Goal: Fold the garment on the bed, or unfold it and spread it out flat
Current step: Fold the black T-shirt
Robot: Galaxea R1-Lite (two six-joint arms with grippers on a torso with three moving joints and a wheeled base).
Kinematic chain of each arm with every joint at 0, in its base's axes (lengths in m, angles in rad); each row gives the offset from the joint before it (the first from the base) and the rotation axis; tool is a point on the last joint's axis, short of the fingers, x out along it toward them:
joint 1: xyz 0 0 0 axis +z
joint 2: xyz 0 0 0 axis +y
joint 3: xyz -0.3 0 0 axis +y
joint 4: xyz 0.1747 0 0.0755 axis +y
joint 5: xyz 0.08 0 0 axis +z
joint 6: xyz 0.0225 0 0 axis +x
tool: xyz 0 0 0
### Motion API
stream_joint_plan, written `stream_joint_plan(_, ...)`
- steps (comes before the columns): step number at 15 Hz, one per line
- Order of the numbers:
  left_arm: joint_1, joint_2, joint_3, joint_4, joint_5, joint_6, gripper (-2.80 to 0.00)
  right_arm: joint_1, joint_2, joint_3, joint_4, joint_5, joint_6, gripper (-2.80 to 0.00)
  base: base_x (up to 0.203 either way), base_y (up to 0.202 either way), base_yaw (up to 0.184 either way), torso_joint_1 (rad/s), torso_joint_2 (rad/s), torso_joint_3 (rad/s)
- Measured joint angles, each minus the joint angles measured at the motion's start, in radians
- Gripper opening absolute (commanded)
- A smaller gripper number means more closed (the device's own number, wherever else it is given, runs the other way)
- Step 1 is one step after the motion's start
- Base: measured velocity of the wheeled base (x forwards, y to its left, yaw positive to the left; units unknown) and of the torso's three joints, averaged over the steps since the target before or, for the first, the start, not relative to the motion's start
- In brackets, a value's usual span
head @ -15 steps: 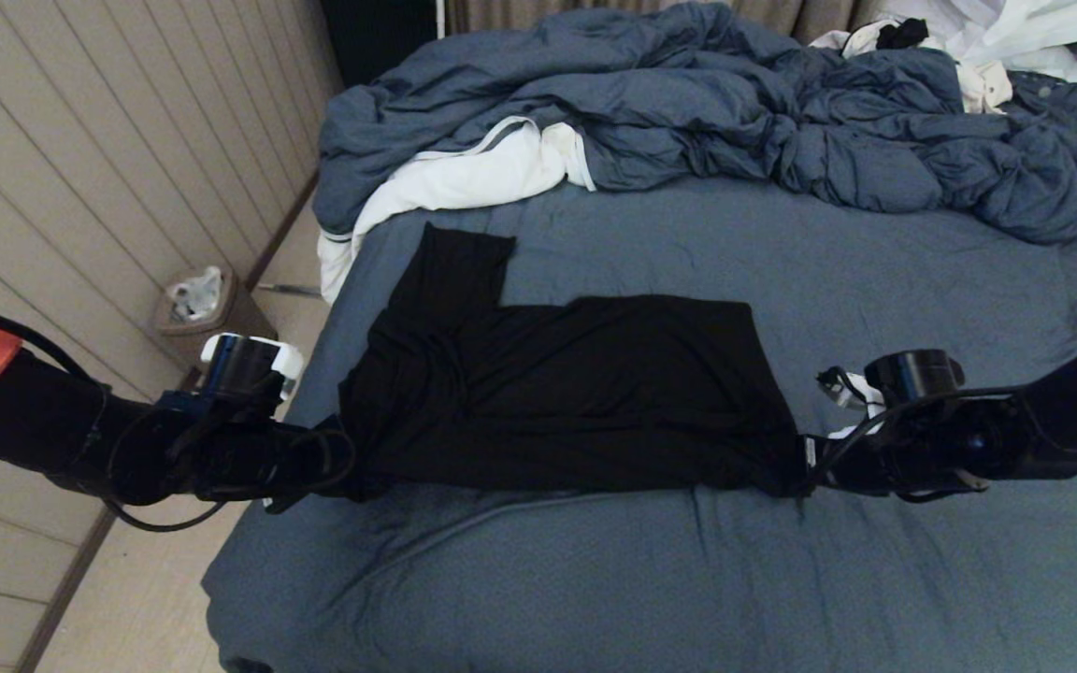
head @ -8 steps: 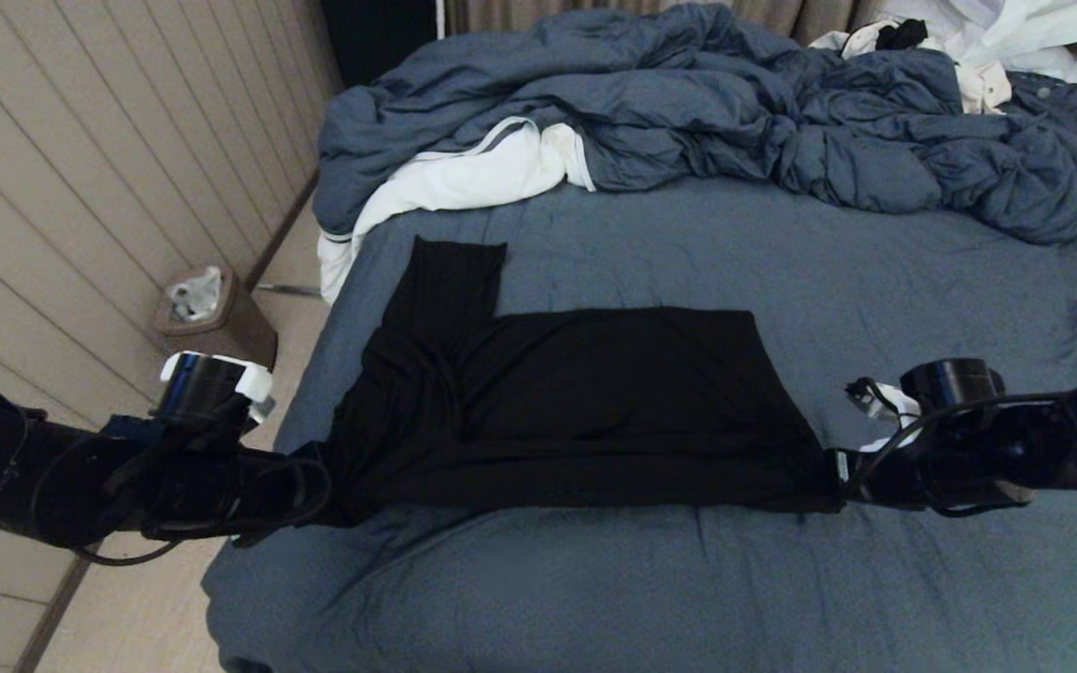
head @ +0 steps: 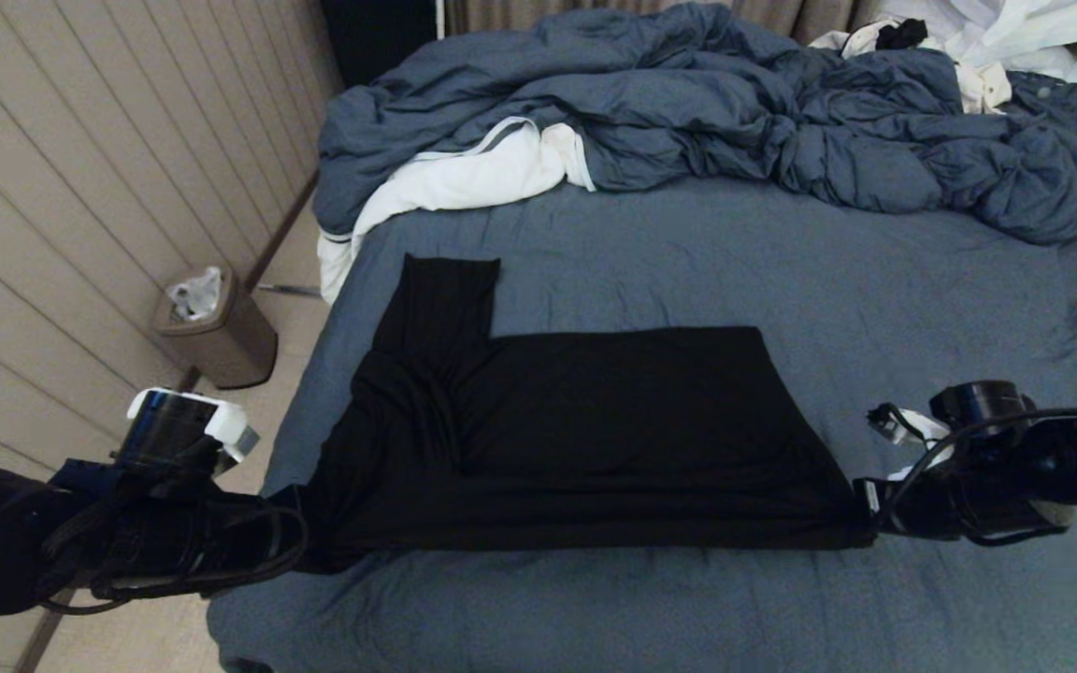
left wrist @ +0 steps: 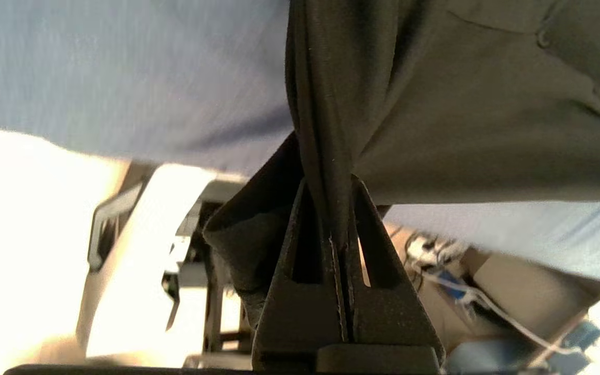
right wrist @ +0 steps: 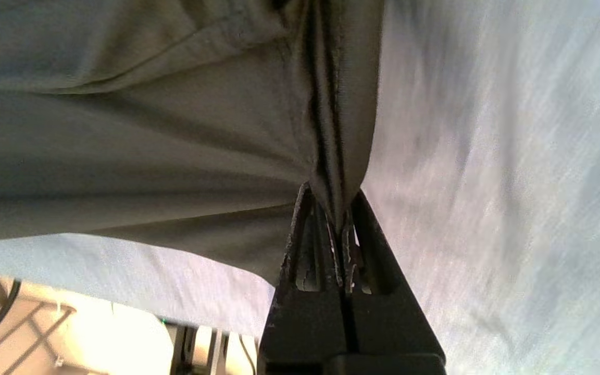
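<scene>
The garment (head: 576, 439), a black T-shirt, lies stretched across the near part of the bed (head: 782, 271) with one sleeve pointing away from me; no print shows. My left gripper (head: 307, 542) is shut on its near left corner by the bed's left edge. The pinched dark cloth (left wrist: 331, 156) runs up from between the left gripper (left wrist: 337, 229). My right gripper (head: 866, 523) is shut on the near right corner. That corner of the garment (right wrist: 175, 140) bunches into the right gripper (right wrist: 337, 219). The near hem is taut between both grippers.
A crumpled blue-grey duvet (head: 707, 103) and a white cloth (head: 464, 178) fill the far end of the bed. More white clothing (head: 997, 37) lies at the far right. A brown waste bin (head: 216, 327) stands on the floor by the wall panelling on the left.
Both grippers have pulled the garment toward me along the sheet, moving further apart; the near hem and the sleeve have slid closer to the bed's front edge.
</scene>
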Motion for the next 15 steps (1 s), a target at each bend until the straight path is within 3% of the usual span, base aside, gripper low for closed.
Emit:
stream_joint_plan(7,-0.037,-0.064,0.143,-0.055,-0.042,-0.009,-2.8,0.0,-0.025,0.074,-0.004,0.0,-0.008,-2.8,0.0,0.0,0.0,0.0,0.0,0.0)
stream_joint_plan(8,-0.037,-0.068,0.152,-0.055,-0.042,-0.01,-2.8,0.0,-0.028,0.08,-0.004,0.0,-0.008,0.0,0.0,0.0,0.0,0.0,0.0,0.0)
stream_joint_plan(9,-0.037,-0.071,0.16,-0.056,-0.041,-0.011,-2.8,0.0,-0.03,0.086,-0.007,-0.001,-0.008,0.0,0.0,0.0,0.0,0.0,0.0,0.0)
stream_joint_plan(10,-0.037,-0.072,0.164,-0.055,-0.04,-0.011,0.0,0.0,-0.031,0.097,-0.021,-0.002,-0.008,0.0,0.0,0.0,0.0,0.0,0.0,0.0)
stream_joint_plan(15,-0.037,-0.094,0.198,-0.07,-0.033,-0.004,0.0,-0.003,-0.032,0.137,-0.1,0.0,-0.007,0.0,0.0,0.0,0.0,0.0,0.0,0.0)
